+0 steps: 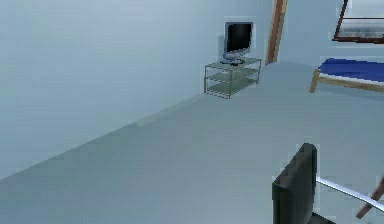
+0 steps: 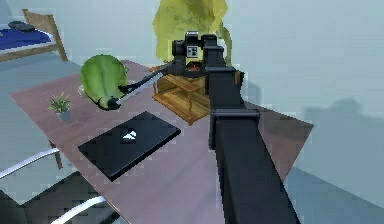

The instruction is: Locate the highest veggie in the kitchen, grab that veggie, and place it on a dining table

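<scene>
Forward view shows grey floor [image 1: 150,150] running to a pale wall [image 1: 90,60], with a bed [image 1: 350,72] at the right and a TV [image 1: 238,38] beside it. Arm side view has a mauve table [image 2: 45,125] bearing a laptop [image 2: 130,143], a wooden rack [image 2: 180,95] and a small plant [image 2: 61,105]. The green veggie [image 2: 100,75] shows at the gripper [image 2: 118,97] by the table's far edge; I cannot tell whether the gripper holds it.

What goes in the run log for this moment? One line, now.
arm: out over table | hand: at green leafy veggie | held: cannot tell | on table: laptop, potted plant, wooden rack
</scene>
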